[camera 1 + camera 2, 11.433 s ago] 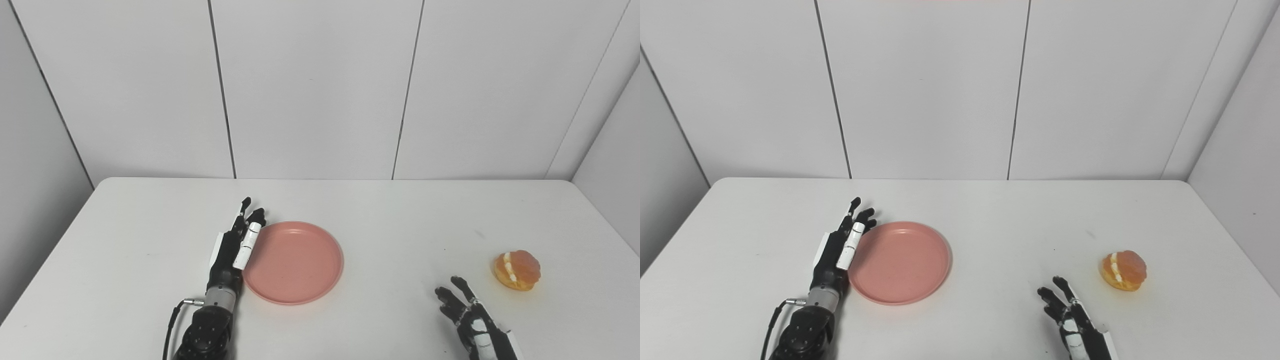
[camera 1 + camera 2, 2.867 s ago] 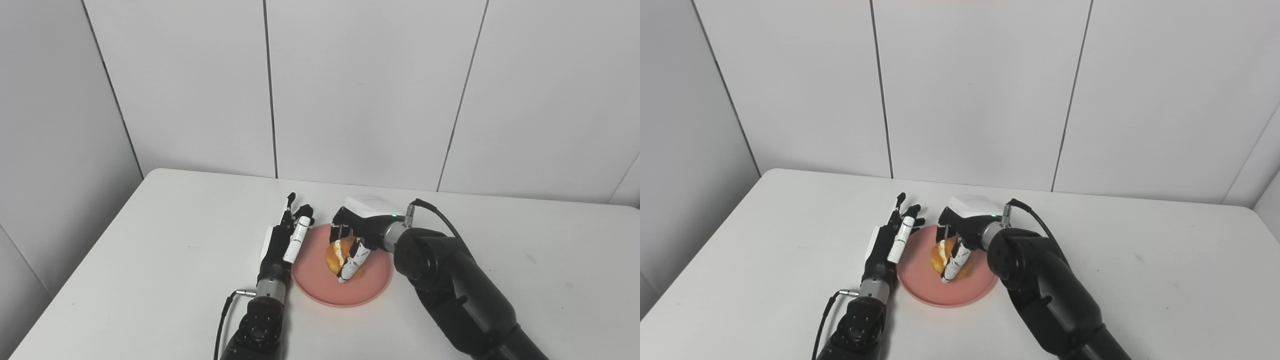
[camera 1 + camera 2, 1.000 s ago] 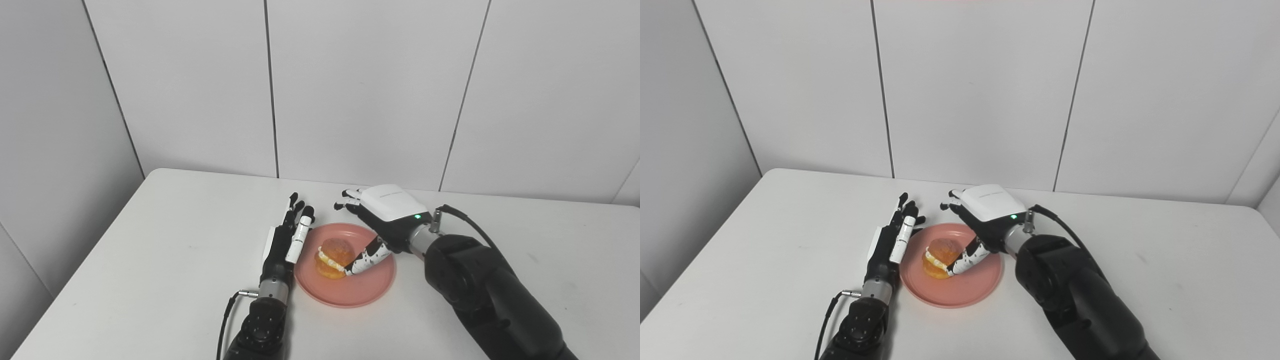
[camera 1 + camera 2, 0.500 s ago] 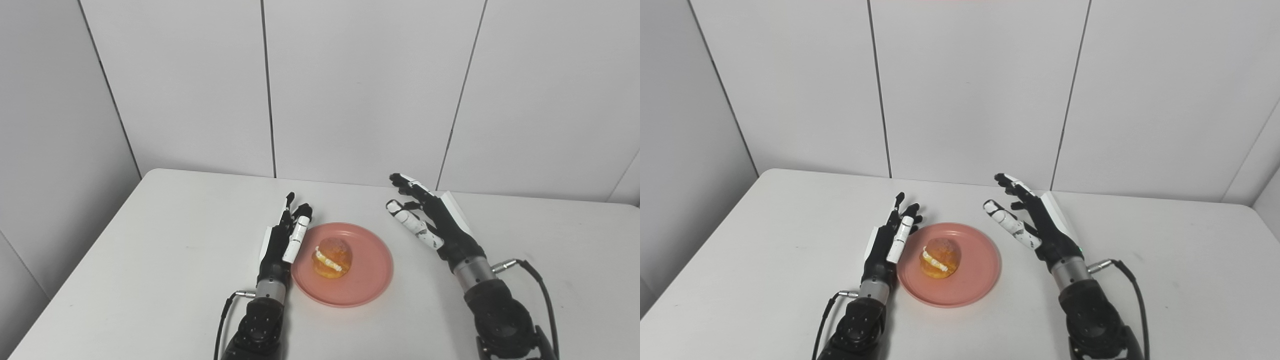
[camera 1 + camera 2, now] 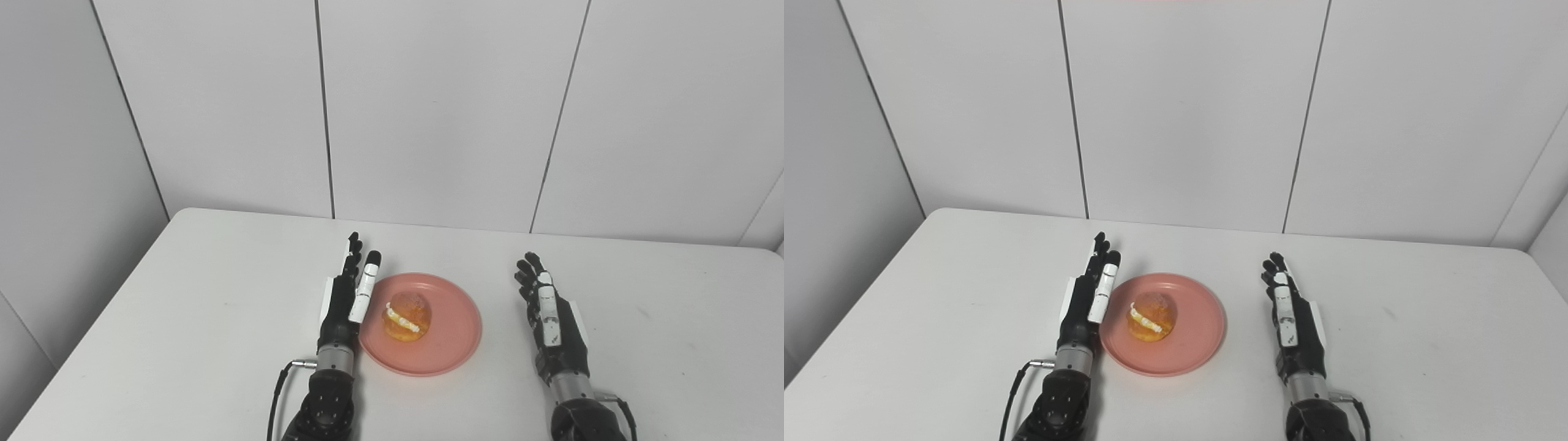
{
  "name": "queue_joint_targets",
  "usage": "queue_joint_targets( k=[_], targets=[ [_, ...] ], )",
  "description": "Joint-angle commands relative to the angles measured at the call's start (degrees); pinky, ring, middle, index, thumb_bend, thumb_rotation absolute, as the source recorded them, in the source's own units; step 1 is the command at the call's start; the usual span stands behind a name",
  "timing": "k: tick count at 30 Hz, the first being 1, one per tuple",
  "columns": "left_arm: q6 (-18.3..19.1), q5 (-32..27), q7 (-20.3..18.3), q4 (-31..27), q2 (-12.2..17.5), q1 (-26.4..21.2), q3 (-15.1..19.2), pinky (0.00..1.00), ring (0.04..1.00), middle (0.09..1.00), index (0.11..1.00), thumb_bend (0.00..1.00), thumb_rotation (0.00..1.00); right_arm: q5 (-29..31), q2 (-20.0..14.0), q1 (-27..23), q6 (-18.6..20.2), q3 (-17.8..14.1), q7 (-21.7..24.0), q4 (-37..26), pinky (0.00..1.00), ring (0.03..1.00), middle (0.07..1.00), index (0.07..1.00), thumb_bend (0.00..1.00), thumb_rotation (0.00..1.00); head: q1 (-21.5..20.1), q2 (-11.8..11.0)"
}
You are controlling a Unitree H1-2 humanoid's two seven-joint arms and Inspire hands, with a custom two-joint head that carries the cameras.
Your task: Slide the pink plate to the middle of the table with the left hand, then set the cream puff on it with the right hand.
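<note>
The pink plate (image 5: 450, 349) lies on the white table near its middle. The cream puff (image 5: 407, 316), golden with a white cream line, sits on the plate's left half. My left hand (image 5: 348, 300) is open, fingers straight, edge-on against the plate's left rim; it also shows in the right eye view (image 5: 1087, 303). My right hand (image 5: 551, 318) is open and empty, fingers straight, resting on the table a little right of the plate, apart from it.
The white table (image 5: 184, 294) runs to grey wall panels at the back. A wall stands close along the table's left side. A cable (image 5: 278, 383) trails from my left wrist.
My right hand has let go of the cream puff on the plate, drawn back to the right and come down beside the plate. The left hand has stayed put.
</note>
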Motion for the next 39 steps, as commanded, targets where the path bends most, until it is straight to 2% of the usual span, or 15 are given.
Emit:
queue_joint_targets(
  k=[1,4,19,29,39],
  targets=[
    [0.2,0.9,0.8,2.5,-1.1,4.8,-0.6,1.00,1.000,1.000,1.000,0.68,1.00,0.1,0.1,-0.2,-5.1,0.5,-0.2,2.3,1.00,0.941,0.928,0.938,0.84,1.00,0.1,0.1],
    [1.0,0.9,0.7,1.9,-1.1,5.0,-0.6,1.00,1.000,1.000,1.000,0.68,1.00,-0.1,0.3,0.0,-6.7,0.8,-1.0,4.1,1.00,0.947,0.929,0.940,0.84,1.00,0.1,0.3],
    [3.0,-0.1,-0.5,0.9,-0.7,5.4,-0.5,1.00,1.000,1.000,1.000,0.68,1.00,-1.4,0.6,1.5,-8.5,2.4,-3.5,5.3,1.00,0.958,0.950,0.949,0.82,1.00,-0.2,0.6],
    [3.9,-0.2,-1.2,0.4,-0.5,5.8,-0.7,1.00,1.000,1.000,1.000,0.67,1.00,-1.1,0.5,1.9,-7.1,2.6,-3.7,3.9,1.00,0.951,0.945,0.936,0.80,1.00,-0.3,0.8],
    [4.9,-0.4,-1.6,-0.4,-0.4,6.2,-0.6,1.00,1.000,1.000,1.000,0.66,1.00,0.8,0.6,2.4,-5.2,2.5,-3.0,2.6,1.00,0.964,0.956,0.940,0.84,1.00,-0.5,0.9]
  ],
)
